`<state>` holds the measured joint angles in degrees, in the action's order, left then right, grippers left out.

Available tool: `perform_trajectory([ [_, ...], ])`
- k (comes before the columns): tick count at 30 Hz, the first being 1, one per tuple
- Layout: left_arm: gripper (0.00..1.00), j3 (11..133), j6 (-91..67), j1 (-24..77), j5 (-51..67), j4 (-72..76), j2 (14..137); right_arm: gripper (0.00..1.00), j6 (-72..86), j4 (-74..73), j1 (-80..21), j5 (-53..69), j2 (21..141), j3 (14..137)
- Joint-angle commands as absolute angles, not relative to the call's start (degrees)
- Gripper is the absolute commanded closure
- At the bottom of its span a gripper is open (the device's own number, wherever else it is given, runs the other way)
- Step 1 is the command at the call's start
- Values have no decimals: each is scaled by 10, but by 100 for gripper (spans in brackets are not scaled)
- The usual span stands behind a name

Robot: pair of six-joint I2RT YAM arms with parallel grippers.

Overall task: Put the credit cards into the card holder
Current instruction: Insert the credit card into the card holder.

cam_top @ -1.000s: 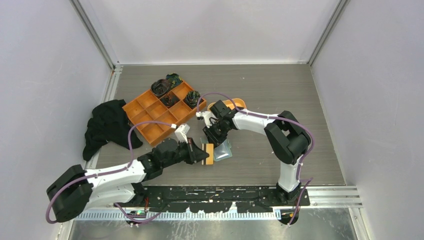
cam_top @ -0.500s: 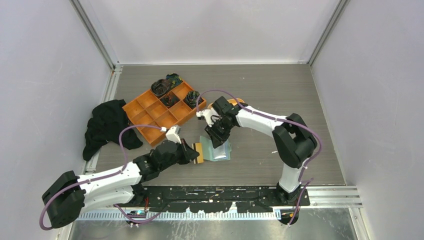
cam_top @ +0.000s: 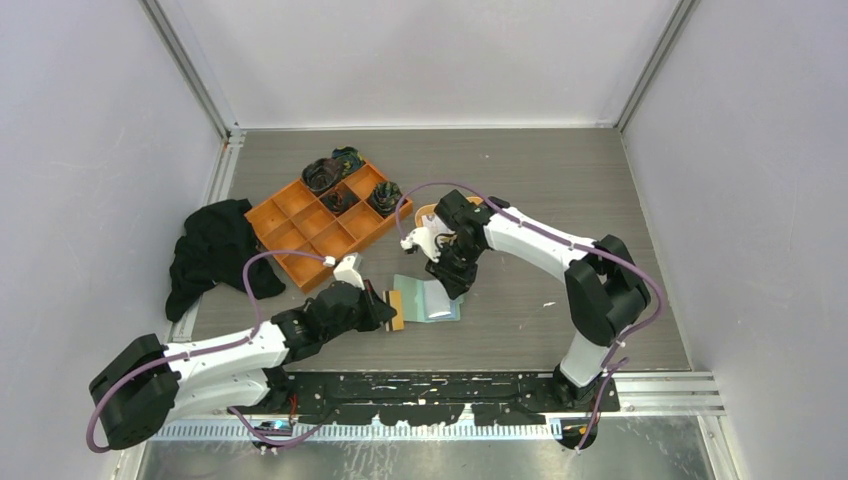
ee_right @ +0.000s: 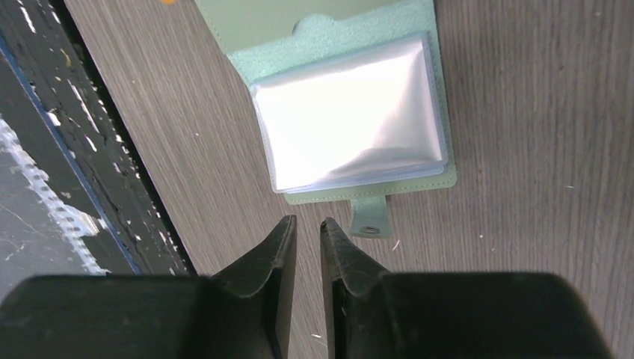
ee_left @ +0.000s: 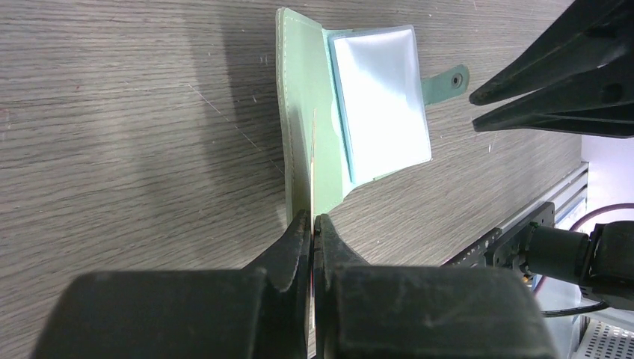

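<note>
The card holder [cam_top: 432, 300] lies open and flat on the table, its sage-green flap [ee_left: 303, 105] beside its glossy pockets [ee_right: 351, 123], the small tab [ee_right: 370, 222] pointing away. My left gripper [ee_left: 312, 218] is shut on one of the credit cards [cam_top: 397, 310], a tan card with a dark band. In the left wrist view it shows edge-on [ee_left: 312, 168] over the green flap; I cannot tell whether it touches. My right gripper [ee_right: 308, 223] hovers just beyond the tab, its jaws a narrow gap apart with nothing between them.
An orange compartment tray [cam_top: 300, 228] with dark bundles [cam_top: 322, 175] in its far cells sits at the back left. A black cloth [cam_top: 215, 250] lies left of it. An oval orange dish [cam_top: 425, 212] peeks out behind the right arm. The black base rail [cam_top: 450, 385] runs along the near edge.
The right gripper has drawn back right, off the card holder, which now lies flat and open. The left gripper with its card has pulled slightly left.
</note>
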<state>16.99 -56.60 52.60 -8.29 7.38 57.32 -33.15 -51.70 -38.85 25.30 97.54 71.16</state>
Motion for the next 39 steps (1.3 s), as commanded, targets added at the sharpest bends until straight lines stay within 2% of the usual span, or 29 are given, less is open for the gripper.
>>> perform_trajectory([
  [1, 100, 176, -559, 526, -86, 91, 571, 77, -328, -532, -386, 233, 1010, 737],
  [12, 100, 164, -562, 526, -83, 101, 577, 78, -296, -525, -381, 202, 1054, 745],
  [29, 100, 163, -562, 525, -78, 108, 578, 78, -240, -514, -374, 310, 1075, 759],
  [39, 100, 168, -559, 525, -74, 119, 598, 76, -141, -441, -374, 367, 1086, 755],
])
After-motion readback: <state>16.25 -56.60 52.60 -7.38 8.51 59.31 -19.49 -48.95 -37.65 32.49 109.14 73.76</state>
